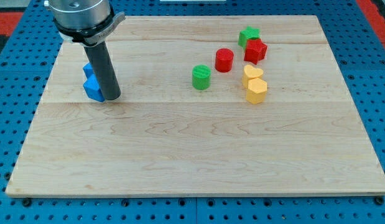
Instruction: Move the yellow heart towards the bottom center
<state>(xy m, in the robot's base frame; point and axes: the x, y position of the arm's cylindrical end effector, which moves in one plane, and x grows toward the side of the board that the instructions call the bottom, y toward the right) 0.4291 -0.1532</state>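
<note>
The yellow heart [252, 73] lies on the wooden board [198, 155] at the upper right, touching a yellow hexagon [256, 91] just below it. My tip [112, 98] rests on the board at the far left, right beside two blue blocks [92, 83], far from the yellow heart.
A green cylinder [201, 77] and a red cylinder [224, 60] stand left of the heart. A red star [255, 51] and a green star [247, 36] lie above it. The board sits on a blue pegboard [12, 93].
</note>
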